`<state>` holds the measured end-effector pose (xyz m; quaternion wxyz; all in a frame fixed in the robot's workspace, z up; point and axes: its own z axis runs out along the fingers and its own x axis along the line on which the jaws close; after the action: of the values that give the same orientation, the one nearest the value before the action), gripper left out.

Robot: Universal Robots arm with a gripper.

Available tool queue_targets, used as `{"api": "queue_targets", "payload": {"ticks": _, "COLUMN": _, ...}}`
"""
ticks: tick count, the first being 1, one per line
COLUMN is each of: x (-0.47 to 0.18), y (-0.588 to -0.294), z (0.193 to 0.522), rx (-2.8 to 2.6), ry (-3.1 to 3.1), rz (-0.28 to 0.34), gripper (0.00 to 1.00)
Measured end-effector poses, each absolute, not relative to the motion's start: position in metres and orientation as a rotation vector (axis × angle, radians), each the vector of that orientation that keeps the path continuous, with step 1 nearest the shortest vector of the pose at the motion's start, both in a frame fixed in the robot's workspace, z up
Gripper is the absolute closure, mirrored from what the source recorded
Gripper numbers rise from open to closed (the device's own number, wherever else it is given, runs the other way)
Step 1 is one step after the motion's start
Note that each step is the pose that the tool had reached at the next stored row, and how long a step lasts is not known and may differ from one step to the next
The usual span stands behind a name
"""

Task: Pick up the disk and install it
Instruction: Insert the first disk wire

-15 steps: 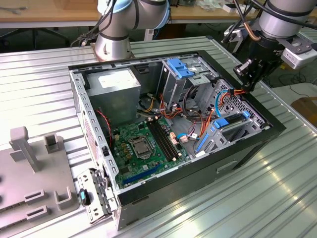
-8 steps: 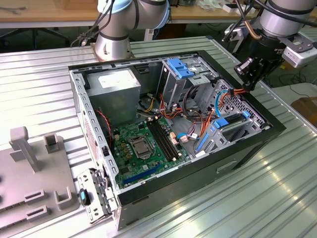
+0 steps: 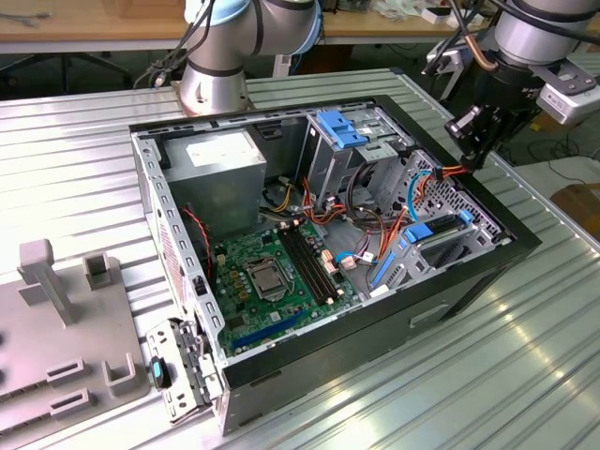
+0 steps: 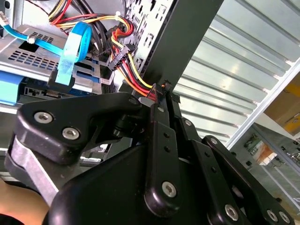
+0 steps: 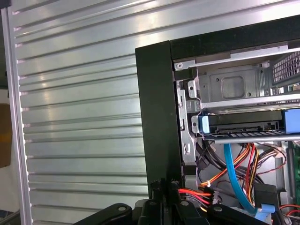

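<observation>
The gripper [image 4: 161, 90] had its fingers drawn together at the tips, with no disk between them. Wires [image 4: 138, 79] ran against the tips; whether they were pinched was undetermined. It hung over the case [image 5: 157, 117] corner wall. The disk [image 5: 243, 124] lay in the bay [image 5: 243, 137] just inside, blue rails in the guides, judged seated and needing no hold.
</observation>
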<state>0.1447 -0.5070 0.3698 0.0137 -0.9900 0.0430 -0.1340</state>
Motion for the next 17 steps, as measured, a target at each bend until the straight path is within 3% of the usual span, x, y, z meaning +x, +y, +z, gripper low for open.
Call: {"api": "queue_targets", "payload": {"ticks": 17, "x": 0.1337, "y": -0.5086, "z": 0.3734, "rx": -3.087, "ry": 0.256, "rz": -0.404, "gripper": 0.84}}
